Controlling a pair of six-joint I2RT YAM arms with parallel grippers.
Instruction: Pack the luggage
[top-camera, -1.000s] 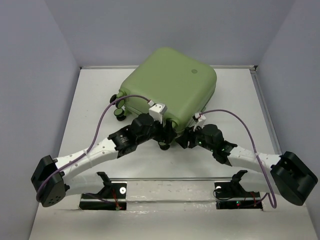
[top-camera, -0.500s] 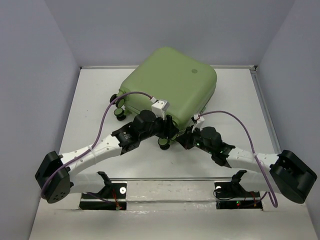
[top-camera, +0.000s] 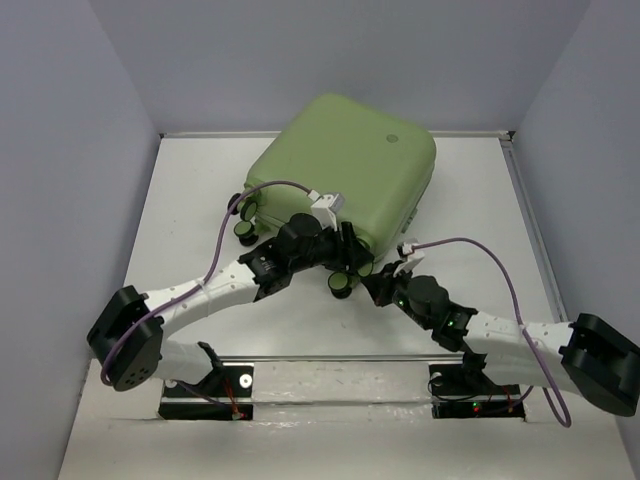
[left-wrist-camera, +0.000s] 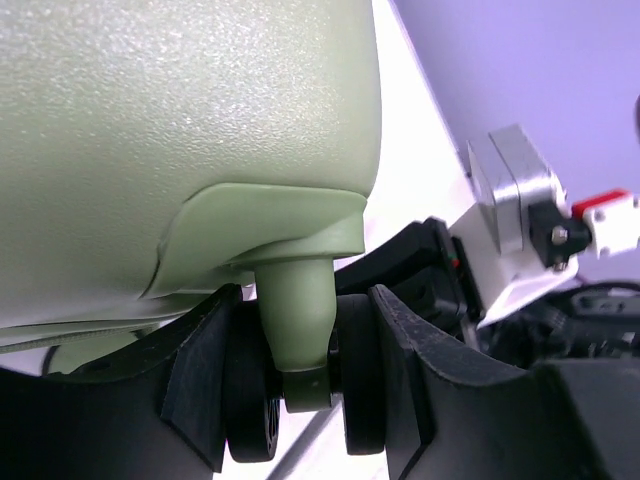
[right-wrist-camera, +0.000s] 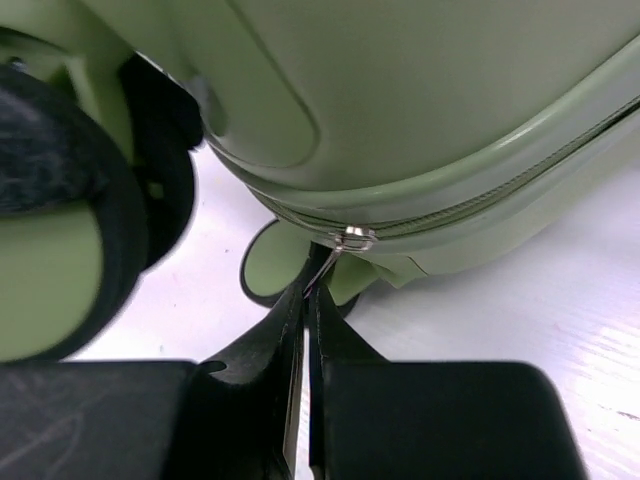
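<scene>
The luggage is a pale olive-green hard-shell suitcase lying shut on the table, its wheels toward me. My left gripper is shut on a near caster wheel. Its fingers press both black wheel halves, with the green wheel stem between them. My right gripper is shut on the thin metal zipper pull, which hangs from the slider on the zipper line. The right fingertips are pressed together just below the shell.
Other wheels stick out at the suitcase's left corner and below the left gripper. White table with grey walls on three sides. A raised rail runs along the right edge. A metal strip with the arm bases sits at the near edge.
The left arm has reached further right and forward along the suitcase's near edge. The right gripper has barely shifted. The suitcase has turned slightly.
</scene>
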